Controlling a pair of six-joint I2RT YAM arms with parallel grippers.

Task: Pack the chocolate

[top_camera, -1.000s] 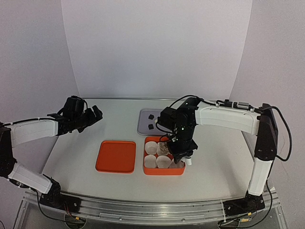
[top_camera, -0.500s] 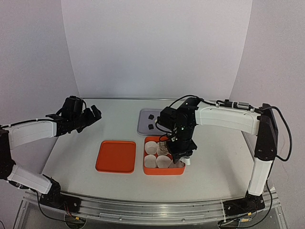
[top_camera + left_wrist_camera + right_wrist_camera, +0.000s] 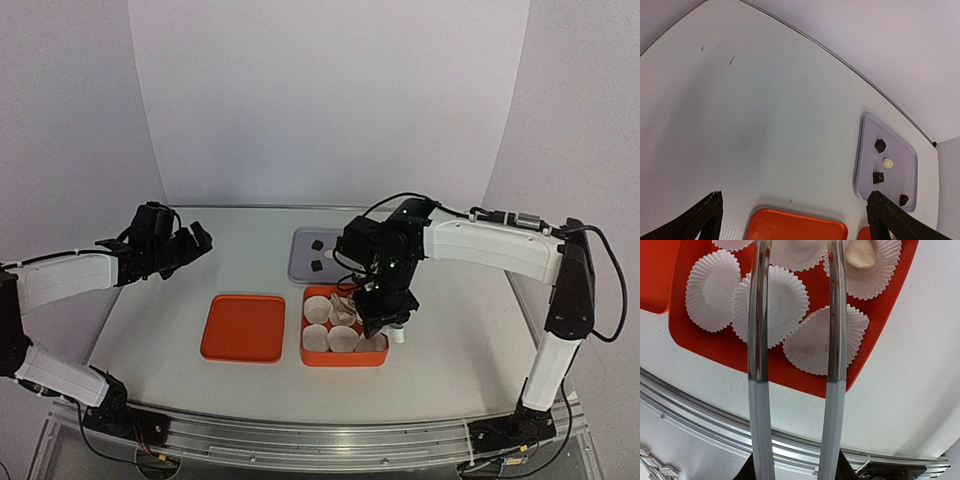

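Observation:
Three dark chocolate pieces point(image 3: 880, 145) and one cream piece point(image 3: 887, 163) lie on the lavender tray point(image 3: 864, 150); the top view shows two of the dark pieces point(image 3: 316, 244). Another cream chocolate point(image 3: 860, 255) rests in a paper cup in the orange box point(image 3: 710, 342). My right gripper point(image 3: 388, 322) hangs over the right side of that box point(image 3: 343, 358). Its long fingers point(image 3: 756, 315) stand apart with paper cups point(image 3: 782, 300) showing between them, and their tips run off the top of the wrist view. My left gripper point(image 3: 192, 242) is open and empty above the table's far left.
An orange lid point(image 3: 243, 328) lies flat left of the box, and shows under the left gripper point(image 3: 797, 229). The box holds several white fluted paper cups point(image 3: 318, 303). The table's near edge and its metal rail point(image 3: 715, 415) run just below the box.
The right gripper's fingers have spread a little over the box, and the right arm has shifted slightly right. The left arm has hardly moved.

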